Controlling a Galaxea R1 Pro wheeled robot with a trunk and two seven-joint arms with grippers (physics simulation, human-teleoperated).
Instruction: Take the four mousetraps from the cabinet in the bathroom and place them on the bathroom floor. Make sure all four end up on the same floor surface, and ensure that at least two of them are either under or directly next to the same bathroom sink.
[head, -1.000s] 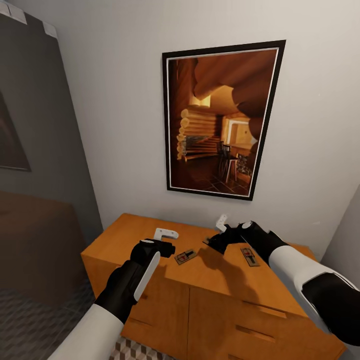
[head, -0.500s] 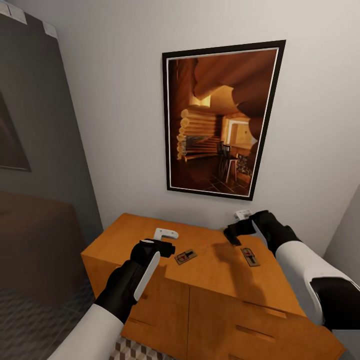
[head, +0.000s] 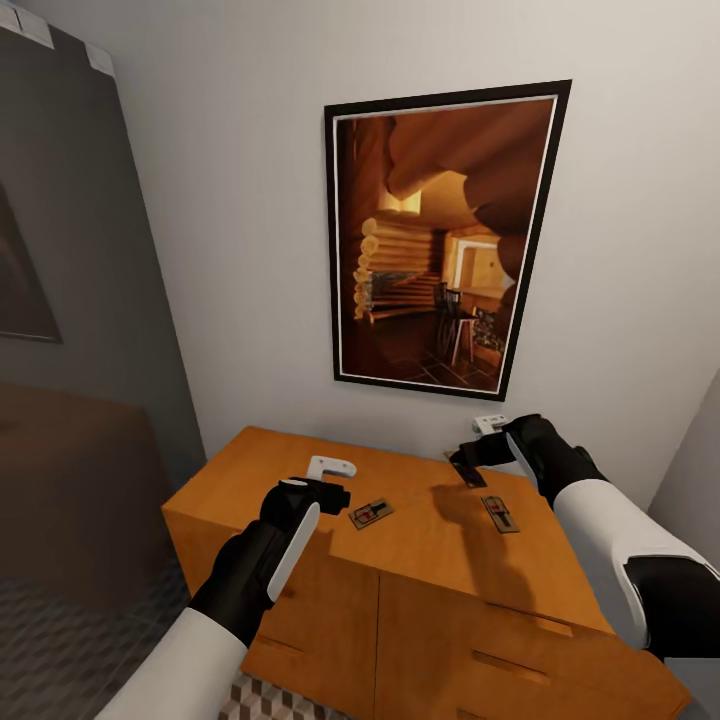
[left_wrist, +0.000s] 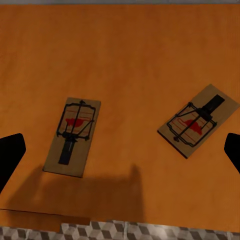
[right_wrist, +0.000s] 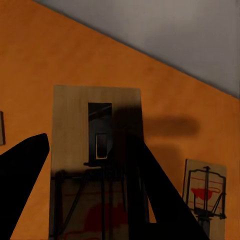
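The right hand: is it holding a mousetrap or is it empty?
Holding: the right hand grips a mousetrap between its fingers, lifted above the cabinet.

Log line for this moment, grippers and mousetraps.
right gripper: shut on mousetrap, above cabinet top | left gripper: open, hovering | two mousetraps flat on cabinet

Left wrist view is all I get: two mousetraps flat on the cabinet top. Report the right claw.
Observer: The right claw is shut on a third mousetrap, held above the cabinet.
Operator: Say where over the top.
Observer: Toward the back, near the wall, behind the flat trap beneath the right arm.
Operator: Check the drawers.
Observer: The drawer fronts look shut.
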